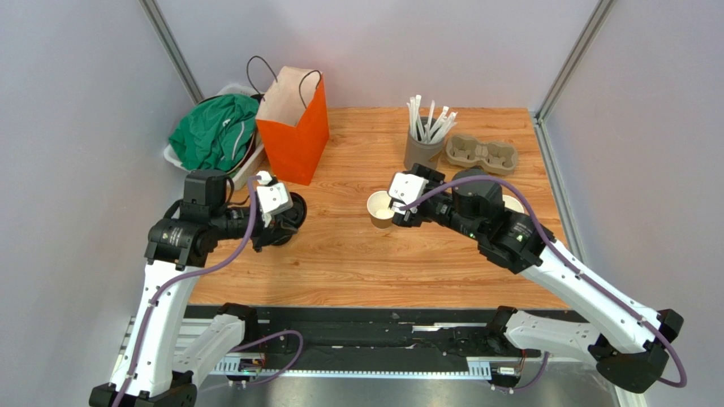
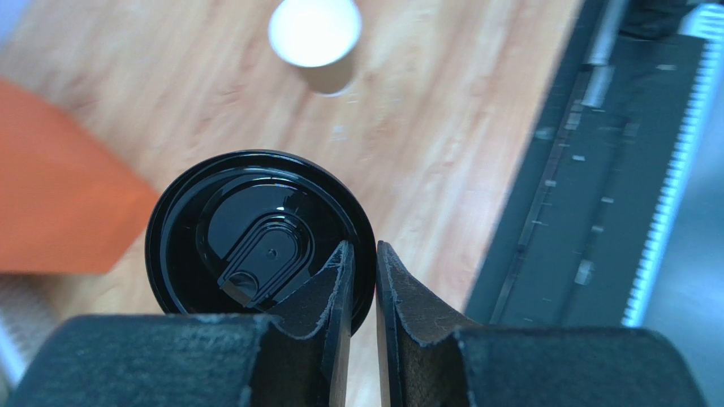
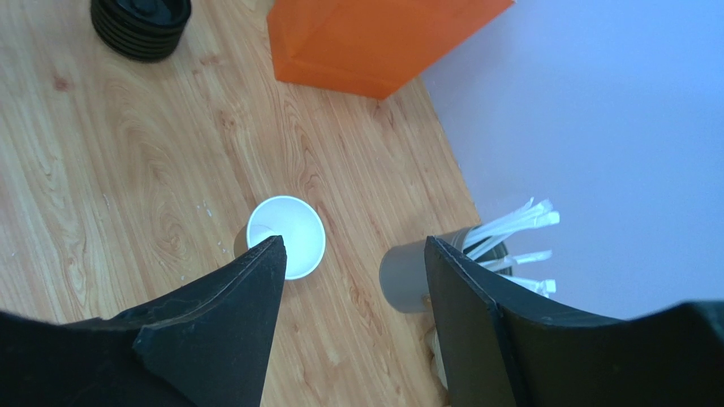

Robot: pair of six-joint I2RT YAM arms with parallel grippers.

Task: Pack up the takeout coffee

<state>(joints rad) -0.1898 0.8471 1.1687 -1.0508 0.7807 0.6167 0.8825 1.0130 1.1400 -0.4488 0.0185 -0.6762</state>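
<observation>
Top view: the small tan ribbed paper cup (image 1: 380,209) is standing upright on the wooden table (image 1: 357,263), long axis vertical, white mouth facing up. My right gripper (image 1: 398,203) is hovering just beside it. My left gripper (image 1: 274,203) is sitting near the orange paper bag (image 1: 296,127).

Left wrist: my jaws are clamping the rim of the round glossy black plastic lid (image 2: 255,229), moulded top face up.

Right wrist: my jaws are standing apart, holding nothing, above the cup. The grey cup (image 3: 404,275) of white straws (image 3: 514,225) is standing beside it.
</observation>
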